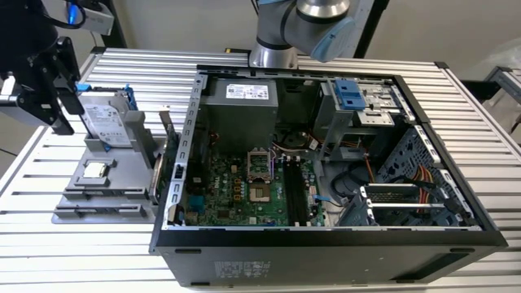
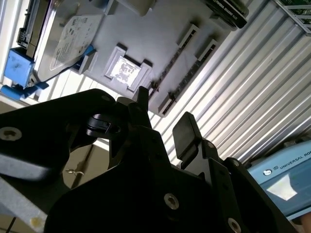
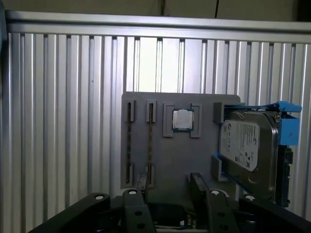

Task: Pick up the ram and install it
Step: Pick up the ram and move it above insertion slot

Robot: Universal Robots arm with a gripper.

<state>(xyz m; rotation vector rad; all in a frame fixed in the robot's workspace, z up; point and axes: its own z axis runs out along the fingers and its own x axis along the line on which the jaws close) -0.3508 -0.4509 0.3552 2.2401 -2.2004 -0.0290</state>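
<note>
Table: a slatted aluminium bench (image 1: 82,256), with an open case (image 1: 326,238) in the middle of the exterior view and a grey tray (image 1: 114,183) at that view's lower left.
Tray: it carries a drive (image 3: 245,145), a chip (image 3: 182,119) and the ram (image 3: 150,141).
Ram: a thin stick standing on edge in a tray slot. A second stick (image 3: 129,141) stands just beside it, on the side away from the drive. Neither is lifted.
Gripper (image 3: 168,183): it hangs over the tray at the exterior view's upper left, with the jaws spread wide and nothing between them.
Axis: in the first wrist view both sticks run lengthwise straight away from the gripper, and the jaw gap lies across that line.
Offset: as I judge it, the ram lies ahead of the gripper and off its midline. It is roughly in line with the finger (image 3: 137,191) farther from the drive, not between the two.
Case: I can make out no stick in the black slots (image 1: 297,192).
</note>
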